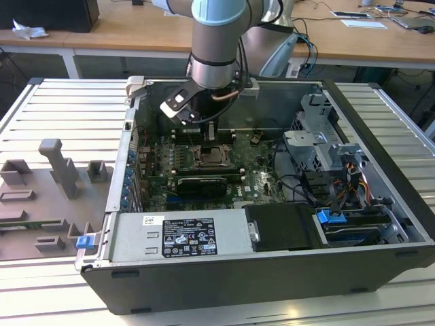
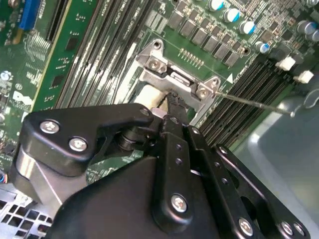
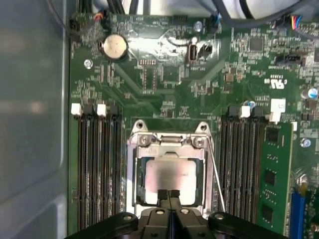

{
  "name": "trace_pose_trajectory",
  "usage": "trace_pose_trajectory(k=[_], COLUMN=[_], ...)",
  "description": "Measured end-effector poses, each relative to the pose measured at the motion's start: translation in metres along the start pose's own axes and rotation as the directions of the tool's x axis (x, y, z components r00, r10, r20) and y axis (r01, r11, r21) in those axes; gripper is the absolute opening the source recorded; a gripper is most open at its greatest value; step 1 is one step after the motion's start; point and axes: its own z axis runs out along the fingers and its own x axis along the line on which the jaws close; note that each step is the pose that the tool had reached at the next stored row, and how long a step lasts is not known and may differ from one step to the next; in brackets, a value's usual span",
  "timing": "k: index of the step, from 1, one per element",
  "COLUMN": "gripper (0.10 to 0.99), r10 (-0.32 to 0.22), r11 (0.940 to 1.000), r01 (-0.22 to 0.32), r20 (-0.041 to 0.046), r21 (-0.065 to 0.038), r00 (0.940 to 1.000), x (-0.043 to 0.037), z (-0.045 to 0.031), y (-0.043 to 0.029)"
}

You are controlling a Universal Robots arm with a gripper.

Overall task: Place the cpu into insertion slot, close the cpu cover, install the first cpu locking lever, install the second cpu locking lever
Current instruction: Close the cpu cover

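since the cpu (image 3: 172,178) already sits inside the insertion slot (image 3: 135,143) and the cpu cover (image 3: 172,155) appears folded down over it, with the chip's pale face showing through the cut-out, the step in hand looks like seating that cover firmly. the jaws are pinched together with nothing between them. their tips hang over the slot's edge at one screwed bracket end, at or just above the cover; whether they touch it i cannot tell. one thin locking lever (image 3: 215,174) runs along the side of the slot, between it and a bank of memory slots (image 3: 241,169), and it looks unlatched. to do this well, press straight down on the frame metal and never on the chip. keep the closed tips clear of the lever wire, and make sure the cover lies flat on the slot all round before any lever is swung.
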Motion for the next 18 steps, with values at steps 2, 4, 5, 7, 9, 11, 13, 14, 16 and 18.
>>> trace_pose_trajectory(k=[2,4,5,7,9,11,13,14,16,18], gripper=[0.106,0.106,0.106,0.106,0.106,0.106,0.106,0.106,0.106,0.106], r10=[0.000,-0.001,-0.001,-0.001,-0.001,-0.001,-0.001,-0.001,-0.001,-0.001], r11=[1.0000,1.0000,1.0000,1.0000,1.0000,1.0000,1.0000,1.0000,1.0000,1.0000], r01=[0.000,0.001,0.001,0.001,0.001,0.001,0.001,0.001,0.001,0.001], r20=[0.0001,0.0001,0.0003,0.0008,0.0004,0.0005,0.0003,0.0005,0.0004,0.0005], r21=[0.000,0.000,0.000,0.000,0.000,0.000,0.000,0.000,0.002,0.002], r00=[1.0000,1.0000,1.0000,1.0000,1.0000,1.0000,1.0000,1.0000,1.0000,1.0000], x=[0.0000,0.0000,0.0000,0.0000,0.0001,0.0001,0.0001,0.0000,-0.0002,-0.0002], z=[0.0028,0.0058,0.0071,0.0076,0.0040,0.0012,0.0012,0.0011,0.0010,0.0009], y=[-0.0003,-0.0003,-0.0003,-0.0004,-0.0004,-0.0005,0.0005,0.0015,0.0088,0.0115])
